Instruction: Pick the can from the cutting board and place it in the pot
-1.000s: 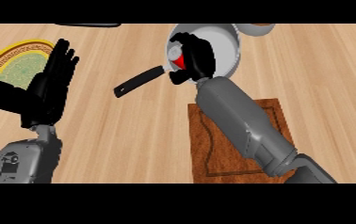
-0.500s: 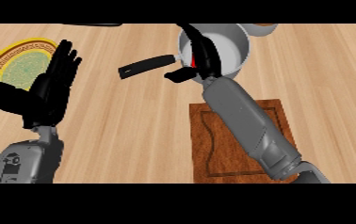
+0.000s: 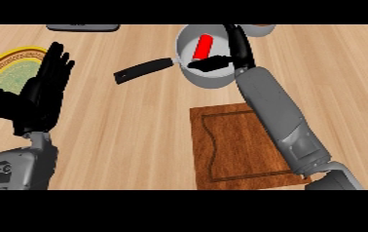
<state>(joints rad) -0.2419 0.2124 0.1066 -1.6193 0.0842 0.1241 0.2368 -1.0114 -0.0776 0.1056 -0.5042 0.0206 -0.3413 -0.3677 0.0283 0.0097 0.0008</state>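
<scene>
Plain red can (image 3: 203, 47), cylindrical, lying tilted inside grey pot (image 3: 212, 81), right hand (image 3: 243, 53) over pot, fingers straight, nothing held, left hand (image 3: 45, 94) open at left, cutting board (image 3: 230, 148) on worktop (image 3: 129, 128).

Counter (image 3: 129, 128): light wood planks, filling the whole view.
Pot (image 3: 210, 82): grey, round, standing near the far edge; its black handle (image 3: 144, 70) points left.
Cutting board (image 3: 237, 143): dark wood, just in front of the pot, at the near right.
Plate (image 3: 16, 56): yellow-rimmed, at the left edge.
Grey slab (image 3: 82, 27): flat, cut off by the far edge.
</scene>
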